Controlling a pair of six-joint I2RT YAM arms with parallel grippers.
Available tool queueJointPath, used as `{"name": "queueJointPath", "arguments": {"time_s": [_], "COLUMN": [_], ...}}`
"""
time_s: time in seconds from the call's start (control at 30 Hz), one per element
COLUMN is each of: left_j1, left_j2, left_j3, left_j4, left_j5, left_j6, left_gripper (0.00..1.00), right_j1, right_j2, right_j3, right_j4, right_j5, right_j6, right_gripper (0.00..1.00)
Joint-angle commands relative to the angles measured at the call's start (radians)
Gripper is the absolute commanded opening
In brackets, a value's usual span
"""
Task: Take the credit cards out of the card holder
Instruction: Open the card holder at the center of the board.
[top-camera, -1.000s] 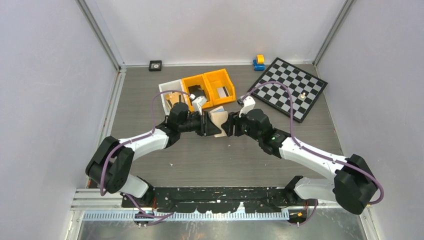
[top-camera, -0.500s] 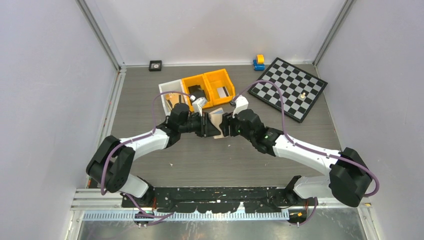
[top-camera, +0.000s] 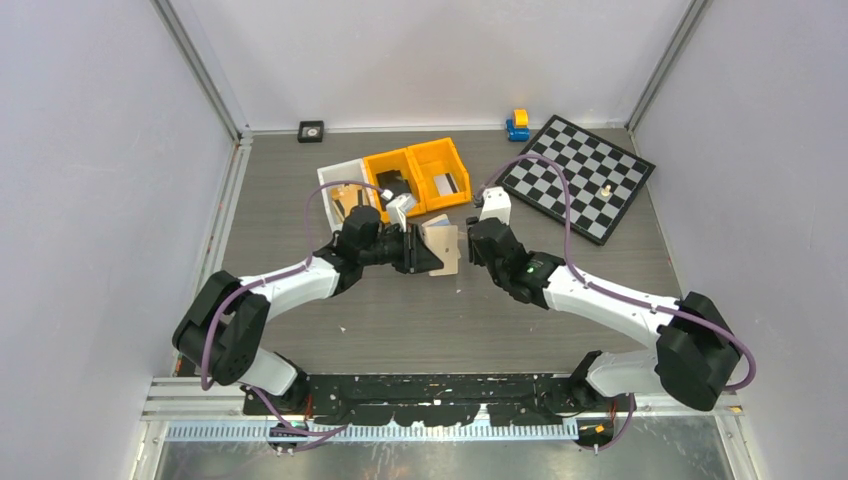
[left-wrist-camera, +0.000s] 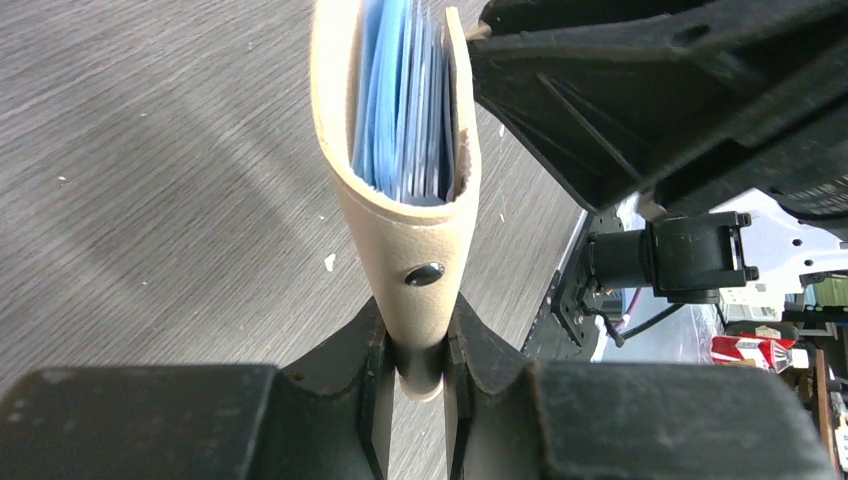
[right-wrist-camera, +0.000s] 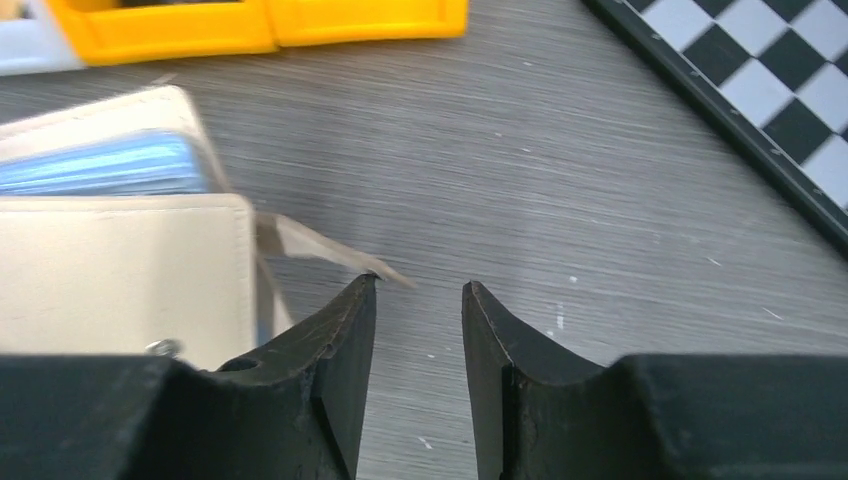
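card holder (left-wrist-camera: 400, 215) | beige bifold, dark snap stud | nearly shut, on edge, fold end pinched in my left claw (left-wrist-camera: 420, 350) | bluish pockets (left-wrist-camera: 400, 110) packed inside; credit cards not tellable

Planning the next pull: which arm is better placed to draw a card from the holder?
Right. The left gripper is clamped on the card holder, holding it upright; the right gripper is open, empty and right beside it.
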Motion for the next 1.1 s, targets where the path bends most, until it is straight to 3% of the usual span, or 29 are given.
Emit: {"name": "queueJointPath", "arguments": {"time_s": [0.0,0.17,0.4,0.6,0.77,0.93,0.97,1.07], "left_j1": [-0.003,-0.004,-0.004,-0.003,-0.004,-0.004,-0.004,-0.004], "left_j2": [-0.021,-0.015,-0.019,-0.016,-0.012,-0.012,-0.009,0.008], "left_j3": [0.034,0.039,0.036,0.023,0.014,0.023,0.034,0.077], "left_j4": [0.04,0.027,0.037,0.093,0.133,0.086,0.04,-0.12], "left_j5": [0.03,0.022,0.036,0.071,0.087,0.052,0.023,-0.08], "left_j6": [0.012,0.015,0.012,-0.015,-0.034,-0.02,-0.007,0.044], "left_gripper": [0.12,0.12,0.12,0.12,0.12,0.15,0.17,0.29], "right_j1": [-0.002,-0.002,-0.002,-0.003,-0.003,-0.005,-0.006,-0.01], "right_j2": [0.015,-0.03,-0.115,-0.082,-0.073,-0.071,-0.071,-0.056], "right_j3": [0.042,0.014,-0.067,-0.048,-0.047,-0.048,-0.048,-0.047], "right_j4": [-0.048,0.002,0.139,0.125,0.13,0.132,0.133,0.137], "right_j5": [0.172,0.101,-0.068,-0.084,-0.114,-0.129,-0.132,-0.149], "right_j6": [0.007,0.003,-0.015,-0.014,-0.015,-0.007,-0.007,0.002], "right_gripper": [0.42,0.44,0.66,0.66,0.52,0.06,0.01,0.0]}}
